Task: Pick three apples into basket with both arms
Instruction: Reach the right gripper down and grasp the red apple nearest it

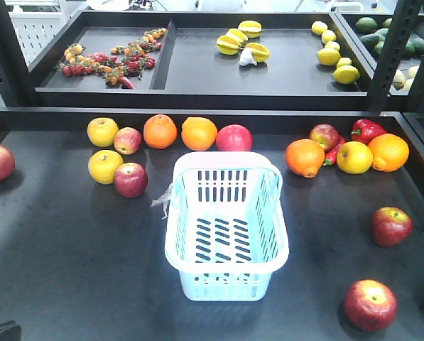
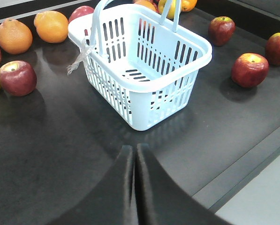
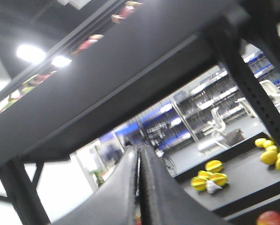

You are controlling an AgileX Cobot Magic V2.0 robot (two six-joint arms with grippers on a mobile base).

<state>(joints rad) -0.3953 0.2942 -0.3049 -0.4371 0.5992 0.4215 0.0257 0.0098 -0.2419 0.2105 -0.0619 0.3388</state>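
1. The pale blue basket [image 1: 226,284] stands upright at the middle of the black table [image 1: 69,270], just in front of two oranges [image 1: 160,131].
2. A left apple [image 1: 131,179] sits near the basket's plastic-tied side. A right apple [image 1: 392,226] and a front apple [image 1: 370,305] lie well apart on the other side.
3. The left gripper [image 2: 132,149], fingers pressed together on nothing, hangs over the table at its front left corner.
4. The right gripper [image 3: 139,150], likewise clenched and holding nothing, points up toward the shelf frame [image 3: 130,70].
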